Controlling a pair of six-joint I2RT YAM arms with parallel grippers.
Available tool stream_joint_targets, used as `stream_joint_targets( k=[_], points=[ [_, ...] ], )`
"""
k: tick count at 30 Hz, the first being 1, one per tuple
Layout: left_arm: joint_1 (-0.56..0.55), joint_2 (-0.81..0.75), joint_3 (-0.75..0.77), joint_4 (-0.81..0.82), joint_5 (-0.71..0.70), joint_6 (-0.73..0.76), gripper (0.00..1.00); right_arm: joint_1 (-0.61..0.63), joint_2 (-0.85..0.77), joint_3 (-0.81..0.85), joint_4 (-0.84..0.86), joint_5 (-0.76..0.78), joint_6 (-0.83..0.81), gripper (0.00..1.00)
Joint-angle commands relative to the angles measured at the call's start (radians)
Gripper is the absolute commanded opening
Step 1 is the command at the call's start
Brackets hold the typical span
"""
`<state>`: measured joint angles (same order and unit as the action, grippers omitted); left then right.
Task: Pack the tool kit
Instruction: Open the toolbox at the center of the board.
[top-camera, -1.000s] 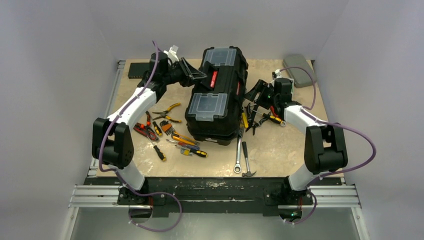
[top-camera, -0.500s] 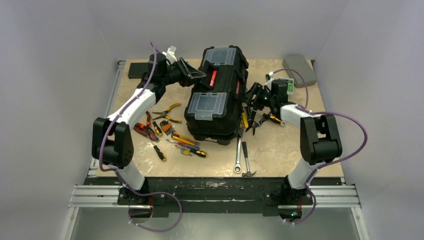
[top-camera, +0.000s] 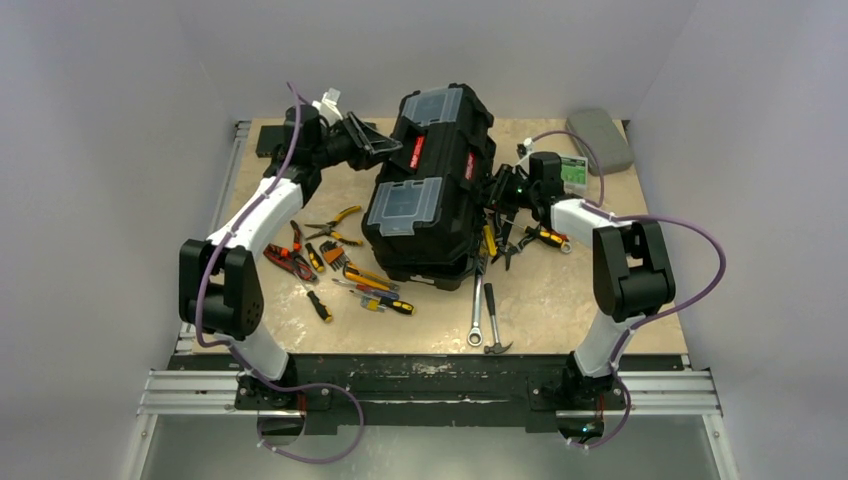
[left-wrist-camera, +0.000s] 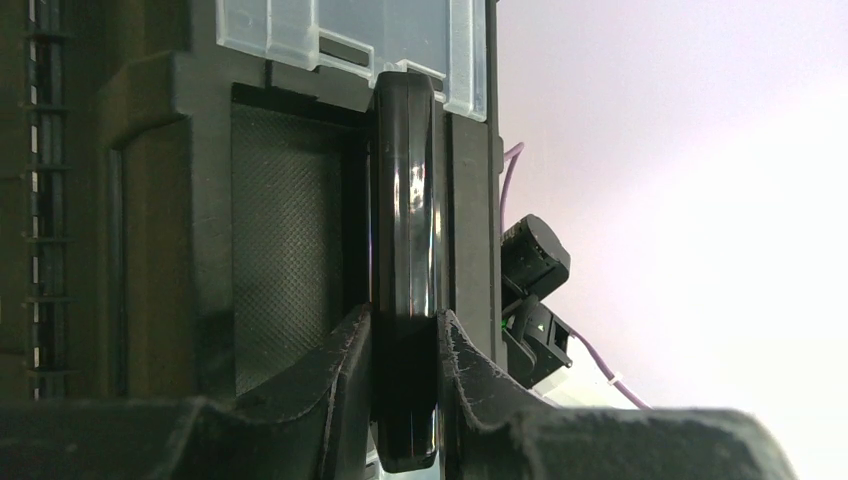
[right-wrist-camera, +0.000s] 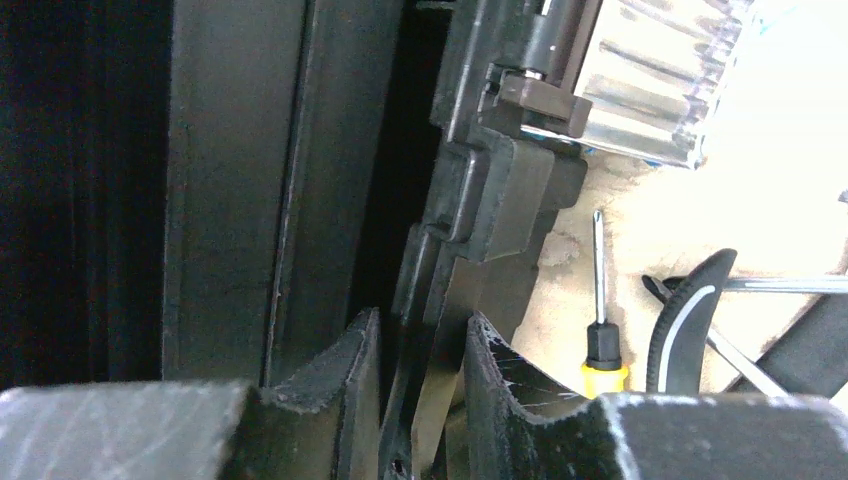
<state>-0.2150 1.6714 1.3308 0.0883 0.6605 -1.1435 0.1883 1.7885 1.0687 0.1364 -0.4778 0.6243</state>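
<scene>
The black toolbox (top-camera: 430, 190) sits mid-table with its top tipped up toward the left; its clear-lidded compartments (top-camera: 402, 203) face the camera. My left gripper (top-camera: 385, 150) is shut on the glossy black handle (left-wrist-camera: 405, 220), which runs between its fingers (left-wrist-camera: 345, 370). My right gripper (top-camera: 497, 188) is at the box's right side, jaws closed onto the thin edge of the base. Pliers (top-camera: 335, 215) and screwdrivers (top-camera: 385, 300) lie left of the box. A wrench (top-camera: 477, 310) and a hammer (top-camera: 493, 320) lie in front of it.
A flat grey case (top-camera: 600, 140) lies at the back right and a flat black box (top-camera: 272, 140) at the back left. More pliers and a yellow-handled screwdriver (right-wrist-camera: 600, 300) lie close under my right gripper (right-wrist-camera: 418, 340).
The right gripper moved left against the toolbox and closed its jaws on the base's edge. The left gripper drew the handle up and left, and the box's top tipped with it.
</scene>
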Motion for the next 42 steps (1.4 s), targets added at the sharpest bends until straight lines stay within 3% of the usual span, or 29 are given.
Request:
stream_joint_targets(
  k=[1,2,5,15,21,42],
  points=[
    [0.061,-0.135,0.050,0.227,0.064,-0.030,0.00,-0.003,0.025,0.014,-0.071,0.097,-0.050,0.11],
    [0.071,-0.138,0.045,0.227,0.065,-0.030,0.00,-0.003,0.022,0.014,-0.074,0.108,-0.051,0.05],
    [0.104,-0.142,0.027,0.236,0.067,-0.035,0.00,-0.003,0.007,0.007,-0.070,0.129,-0.054,0.00],
    [0.215,-0.151,-0.057,0.259,0.072,-0.034,0.00,-0.003,-0.016,-0.026,-0.018,0.151,-0.048,0.00],
    [0.303,-0.136,-0.150,0.366,0.095,-0.082,0.00,-0.003,-0.014,-0.032,-0.012,0.158,-0.048,0.00],
    [0.435,-0.023,-0.285,0.620,0.159,-0.170,0.00,-0.003,-0.006,-0.033,-0.010,0.171,-0.051,0.00]
  ],
)
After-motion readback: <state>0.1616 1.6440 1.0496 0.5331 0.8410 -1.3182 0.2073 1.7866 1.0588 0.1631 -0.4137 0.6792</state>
